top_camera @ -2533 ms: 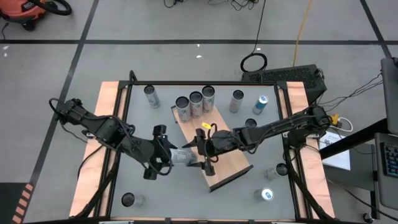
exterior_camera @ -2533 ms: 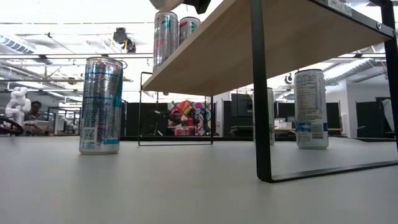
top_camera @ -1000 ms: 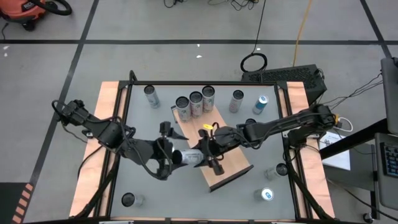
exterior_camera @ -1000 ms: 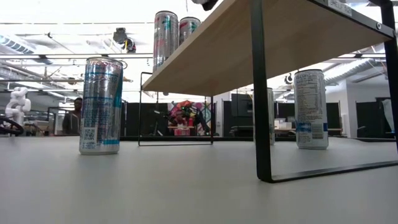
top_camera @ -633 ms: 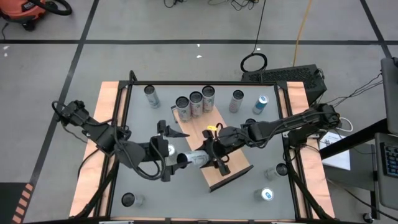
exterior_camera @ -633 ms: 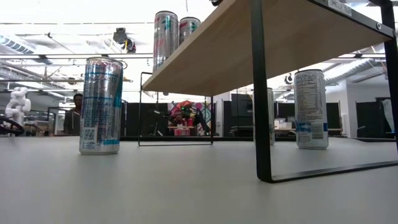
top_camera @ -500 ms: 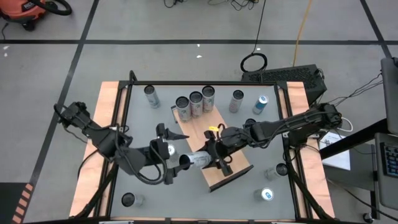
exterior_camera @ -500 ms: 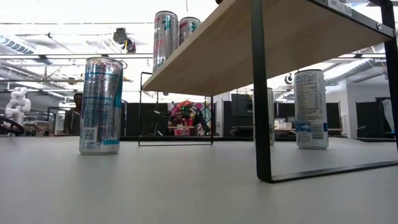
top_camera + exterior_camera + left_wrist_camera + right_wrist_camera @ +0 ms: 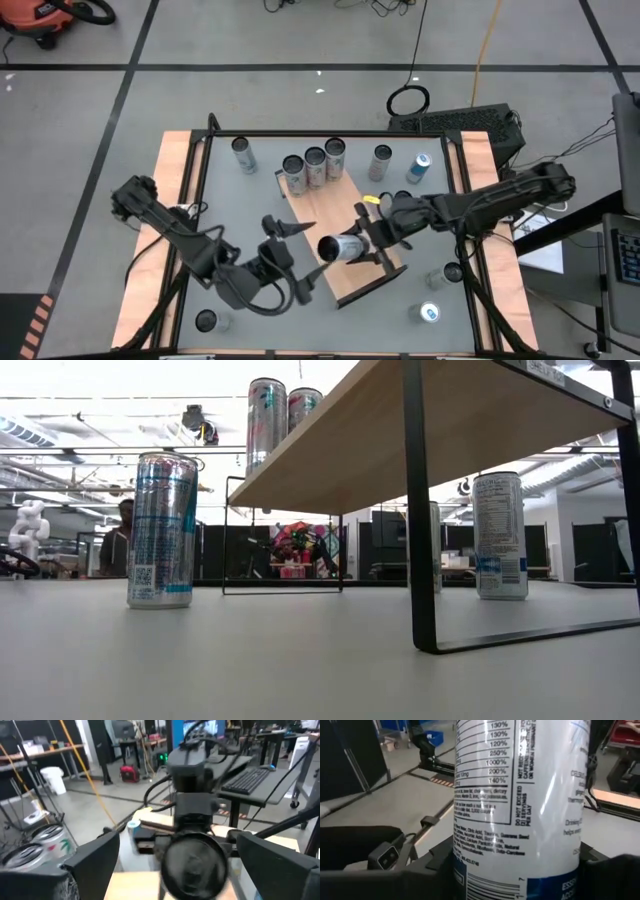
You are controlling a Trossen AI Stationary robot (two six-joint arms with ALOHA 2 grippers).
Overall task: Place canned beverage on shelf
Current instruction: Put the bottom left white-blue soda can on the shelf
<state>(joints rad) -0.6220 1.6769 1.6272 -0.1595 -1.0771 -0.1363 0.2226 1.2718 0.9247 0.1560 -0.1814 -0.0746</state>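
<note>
Light-brown wood grain marks the shelf, a long board lying at a slant across the middle of the grey tabletop in the high view and standing raised on thin black legs in the low view. Above its middle the right gripper holds a canned beverage on its side, the can's round end turned toward the left arm; the right wrist view shows the jaws clamped around the white printed body of that can. The left gripper hangs just off the shelf's edge nearest its own arm, near the can but apart from it, with its jaws spread wide and nothing between them; the left wrist view looks past both dark fingers straight at the can's dark round end and the right arm behind it. At the shelf's far end three cans stand upright abreast. Other cans stand loose on the tabletop: one near the far left corner, two by the far right side, one at the near left and two at the near right. In the low view a person shows in the room beyond, partly hidden behind a standing can
</note>
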